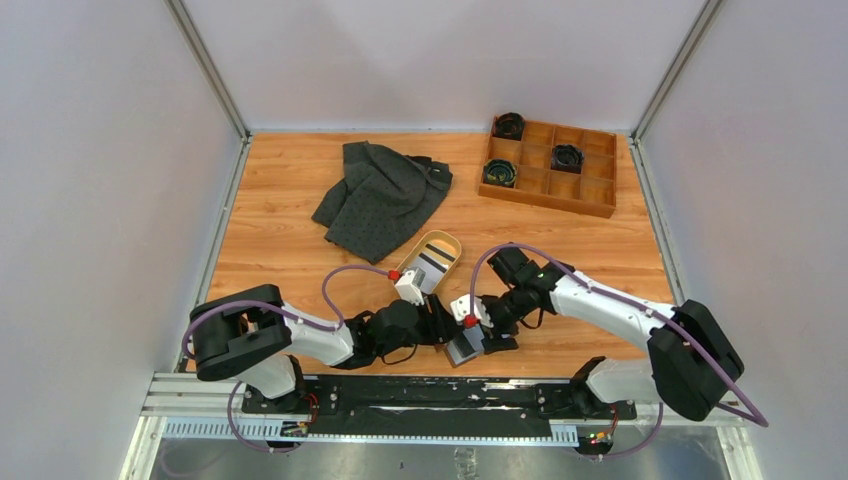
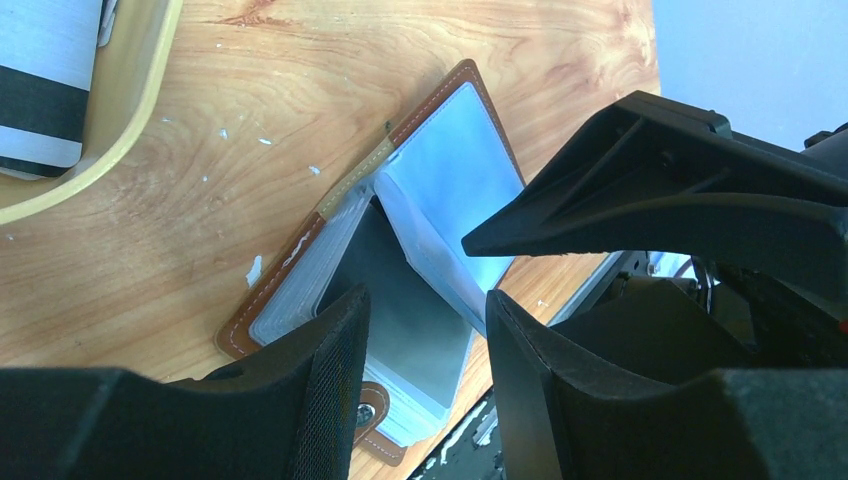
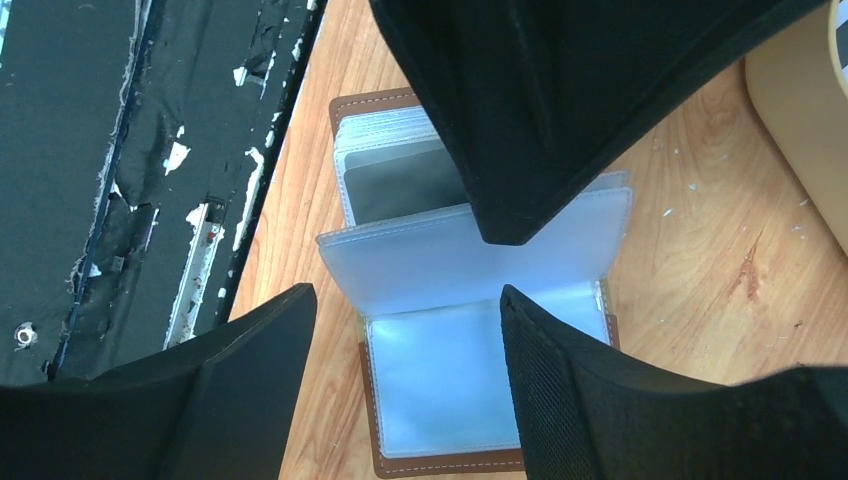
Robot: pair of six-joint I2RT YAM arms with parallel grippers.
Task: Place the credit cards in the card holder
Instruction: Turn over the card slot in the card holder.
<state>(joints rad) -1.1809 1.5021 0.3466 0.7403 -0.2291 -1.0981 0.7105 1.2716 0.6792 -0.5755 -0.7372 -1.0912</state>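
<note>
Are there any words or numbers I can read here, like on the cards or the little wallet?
None: no word, number, brand or sign can be read in any view.
The striped card in the tan tray shows only black and white bands.
The card holder shows plain brown leather and clear sleeves.
The grey card in it looks blank.
</note>
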